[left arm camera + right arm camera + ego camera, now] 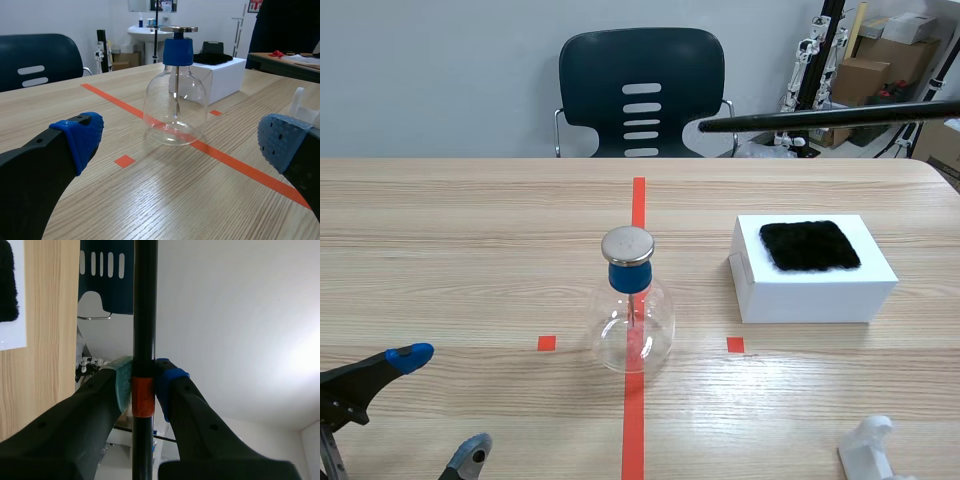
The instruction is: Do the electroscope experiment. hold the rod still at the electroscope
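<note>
No text, label, brand or number can be read in any of the views. The one candidate is a small red sign (255,5) on the far wall (215,15) in the left wrist view, and it is too small to make out.
</note>
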{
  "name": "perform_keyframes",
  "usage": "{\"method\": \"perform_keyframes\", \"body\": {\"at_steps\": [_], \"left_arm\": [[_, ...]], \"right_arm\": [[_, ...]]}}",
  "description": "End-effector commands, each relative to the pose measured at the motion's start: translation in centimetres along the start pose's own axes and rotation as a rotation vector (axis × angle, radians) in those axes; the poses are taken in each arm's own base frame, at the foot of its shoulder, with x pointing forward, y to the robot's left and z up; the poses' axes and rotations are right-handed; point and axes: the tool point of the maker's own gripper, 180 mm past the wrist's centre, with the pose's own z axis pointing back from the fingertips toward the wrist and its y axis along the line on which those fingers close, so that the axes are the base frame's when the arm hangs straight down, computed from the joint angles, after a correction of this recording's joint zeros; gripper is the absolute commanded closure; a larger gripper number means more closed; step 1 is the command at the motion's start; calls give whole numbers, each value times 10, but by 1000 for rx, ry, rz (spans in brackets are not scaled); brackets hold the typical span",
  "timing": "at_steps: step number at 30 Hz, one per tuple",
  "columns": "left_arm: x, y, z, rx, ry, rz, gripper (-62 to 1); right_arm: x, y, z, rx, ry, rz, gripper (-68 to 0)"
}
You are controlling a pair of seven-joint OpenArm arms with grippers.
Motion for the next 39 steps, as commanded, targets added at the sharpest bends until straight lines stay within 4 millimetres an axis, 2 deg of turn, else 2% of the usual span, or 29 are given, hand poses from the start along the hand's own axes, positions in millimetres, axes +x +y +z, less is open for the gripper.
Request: {"method": "perform_keyframes", "body": {"at_steps": [1,7,15,20,39], "left_arm": [[6,1,-4,1,-34,-2,-623],[6,1,-4,1,-34,-2,-623],[6,1,-4,1,-34,-2,-623],[6,1,-4,1,-34,-2,-623],[6,1,-4,1,-34,-2,-623]], "right_arm": [[5,-17,-10,-46,-21,36,-13],[18,-10,-35,-35,-26,89,-13],[35,7,-51,3,-36,138,-13],[39,17,-53,29,-26,164,-13],[36,28,-53,80,-6,219,-13]]}}
